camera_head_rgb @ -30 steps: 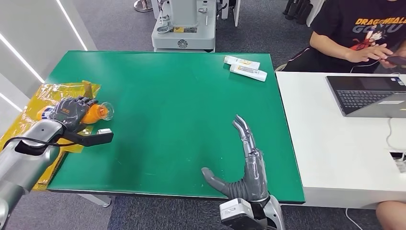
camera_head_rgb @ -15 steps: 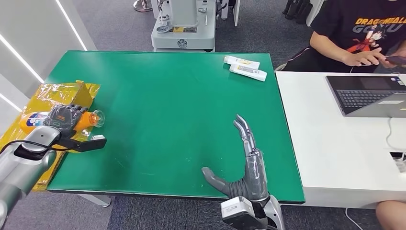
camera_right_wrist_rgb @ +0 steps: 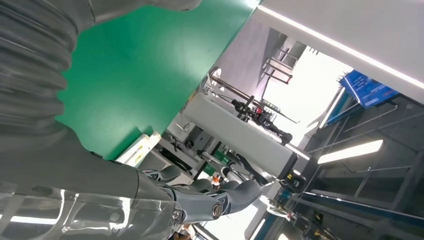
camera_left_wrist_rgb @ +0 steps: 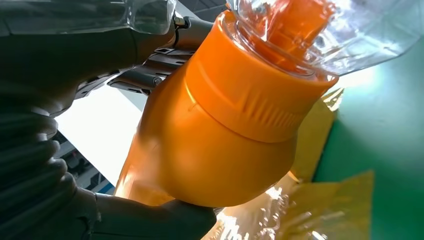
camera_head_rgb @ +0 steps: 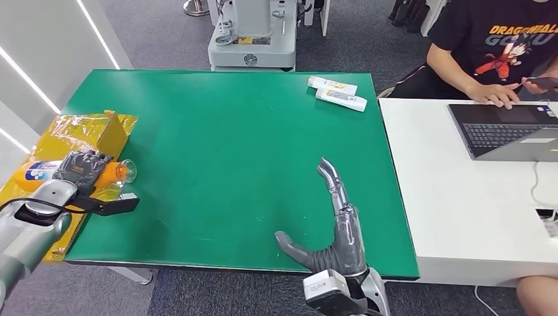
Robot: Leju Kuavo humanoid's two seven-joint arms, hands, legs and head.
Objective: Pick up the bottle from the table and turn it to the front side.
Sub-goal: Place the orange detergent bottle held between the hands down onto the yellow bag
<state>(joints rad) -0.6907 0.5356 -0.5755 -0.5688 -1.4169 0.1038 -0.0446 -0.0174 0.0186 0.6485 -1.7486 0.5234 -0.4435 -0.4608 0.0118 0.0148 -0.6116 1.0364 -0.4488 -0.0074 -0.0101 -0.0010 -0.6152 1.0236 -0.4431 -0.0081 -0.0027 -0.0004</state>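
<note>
An orange bottle [camera_head_rgb: 39, 171] with a clear cap and a white-and-blue label lies on its side at the table's left edge, cap pointing right. My left hand [camera_head_rgb: 80, 168] grips it around the middle over the yellow wrapping. In the left wrist view the orange bottle [camera_left_wrist_rgb: 220, 130] is held against my fingers [camera_left_wrist_rgb: 150, 220], its clear cap toward the green table. My right hand [camera_head_rgb: 332, 224] stands empty near the front edge of the green table [camera_head_rgb: 230, 131], fingers straight and thumb out to the side.
Crinkled yellow plastic wrapping [camera_head_rgb: 79, 128] covers the table's left edge. Two white tubes [camera_head_rgb: 337, 93] lie at the far right corner. A person sits at the white desk [camera_head_rgb: 460, 197] on the right with a laptop [camera_head_rgb: 507, 128]. A grey machine base [camera_head_rgb: 253, 46] stands behind the table.
My left hand has carried the bottle leftward and toward the front, still above the yellow wrapping. The right hand has barely moved.
</note>
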